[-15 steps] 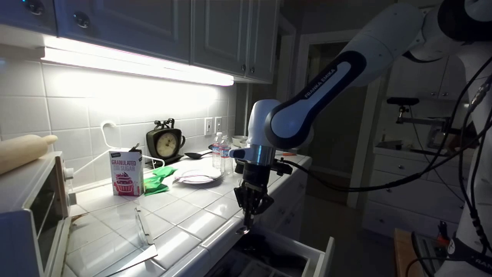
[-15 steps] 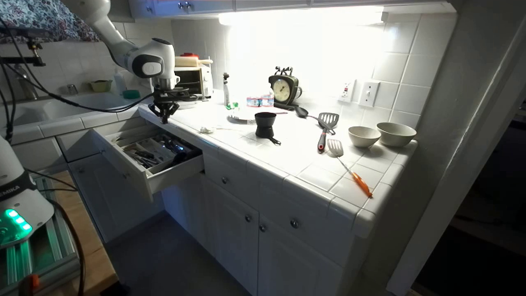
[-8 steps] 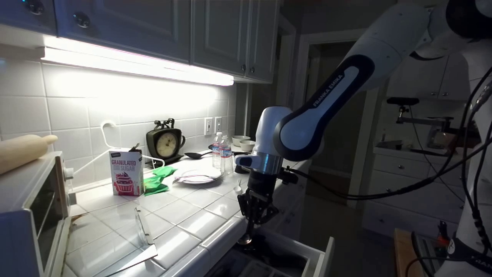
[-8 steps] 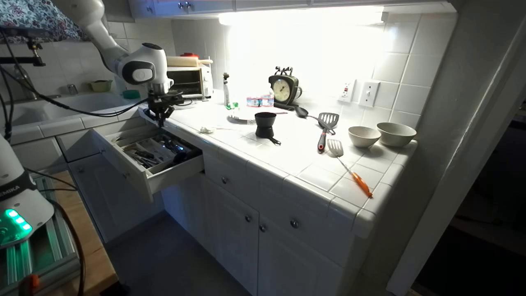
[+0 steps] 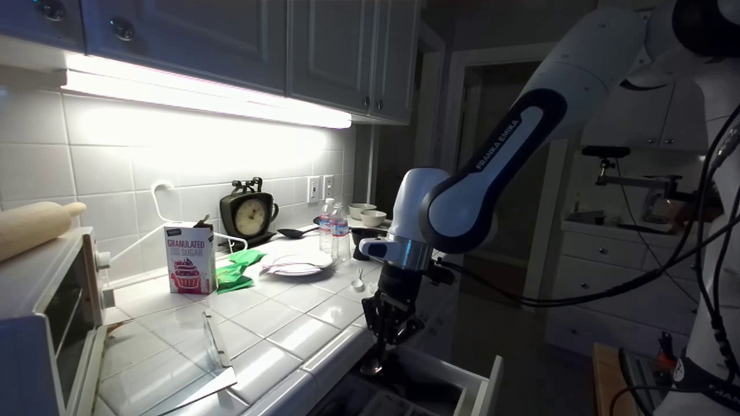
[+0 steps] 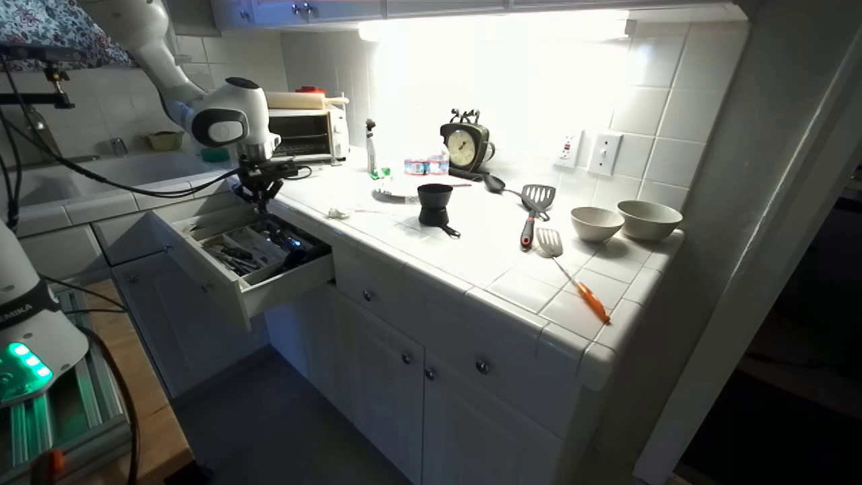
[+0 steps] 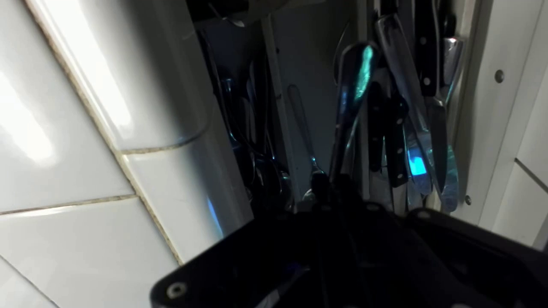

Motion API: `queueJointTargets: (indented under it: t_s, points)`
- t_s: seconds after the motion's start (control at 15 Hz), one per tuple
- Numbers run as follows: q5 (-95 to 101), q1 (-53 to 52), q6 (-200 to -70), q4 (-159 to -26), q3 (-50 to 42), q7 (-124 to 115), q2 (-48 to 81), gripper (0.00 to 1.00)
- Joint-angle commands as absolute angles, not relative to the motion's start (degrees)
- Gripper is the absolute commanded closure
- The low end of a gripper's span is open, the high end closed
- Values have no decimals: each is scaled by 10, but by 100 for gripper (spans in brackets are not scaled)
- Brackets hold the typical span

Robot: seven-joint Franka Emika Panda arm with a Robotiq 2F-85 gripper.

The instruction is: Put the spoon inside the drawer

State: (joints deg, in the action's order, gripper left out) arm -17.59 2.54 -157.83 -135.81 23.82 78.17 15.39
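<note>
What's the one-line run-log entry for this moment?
end effector: shut on spoon | position: over open drawer | drawer contents: cutlery | release: not yet

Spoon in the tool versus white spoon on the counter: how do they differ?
The held spoon looks dark and shiny; the white spoon is pale. The held spoon hangs from the tool over the open drawer, bowl lowest; the white spoon lies on the counter. Both have rounded bowls and slim handles.
</note>
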Motion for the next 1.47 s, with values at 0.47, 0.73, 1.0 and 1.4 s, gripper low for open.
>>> queueJointTargets:
  t_s: [0.47, 0.73, 1.0, 1.4]
  points:
    - [-179, 16, -1577, -1356, 230, 782, 155, 93]
    - [-176, 13, -1587, -1357, 230, 784, 156, 98]
    - [-180, 10, -1598, -1352, 238, 793, 163, 98]
    - [-164, -4, -1611, -1348, 241, 795, 180, 98]
